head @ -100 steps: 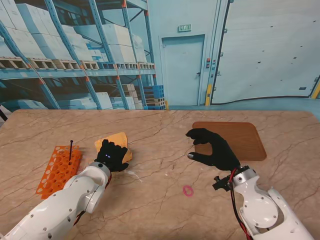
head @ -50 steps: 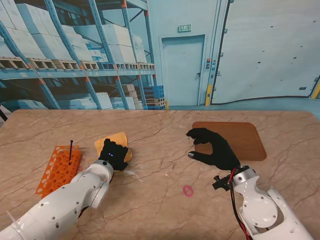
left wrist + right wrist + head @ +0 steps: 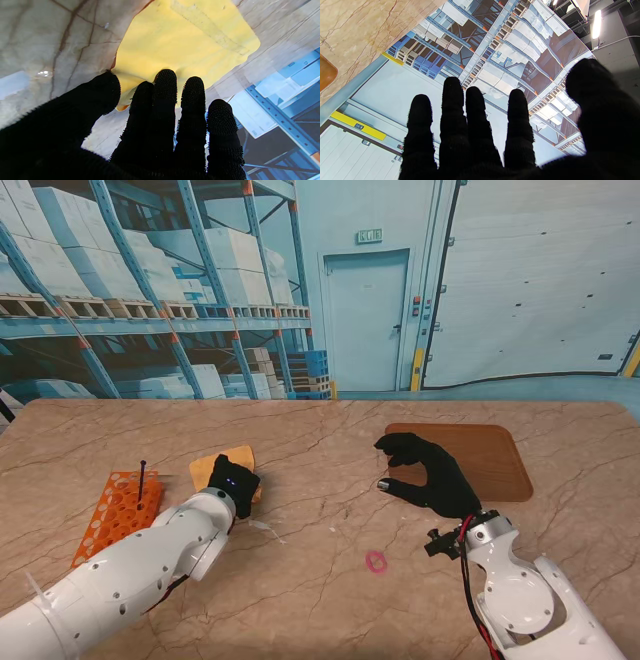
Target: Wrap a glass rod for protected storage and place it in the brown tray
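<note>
From the stand camera my left hand (image 3: 233,483) covers the near edge of the yellow cloth (image 3: 228,459), so I cannot see how much of the sheet lies under the glove. The left wrist camera shows the fingertips (image 3: 165,79) and thumb resting on that near edge of the cloth (image 3: 185,47), fingers side by side and extended; whether they pinch the fabric or only press on it I cannot tell. The glass rod is hard to make out: a faint clear streak (image 3: 262,527) lies on the desk (image 3: 320,600) just beside my left wrist, on its right and nearer to me than the cloth, and I take that for it without being sure. To the left of the cloth an orange tube rack (image 3: 115,518) lies on the desk with a thin dark stick (image 3: 141,479) standing upright in it. My right hand (image 3: 425,475) hangs above the desk at the near-left corner of the brown tray (image 3: 478,458), fingers curled and spread with nothing between them, hiding that corner. A small pink ring (image 3: 375,561) lies on the desk nearer to me, between the arms. The sign over the backdrop door (image 3: 369,236) is too small to read, and I can read no labels anywhere else.
</note>
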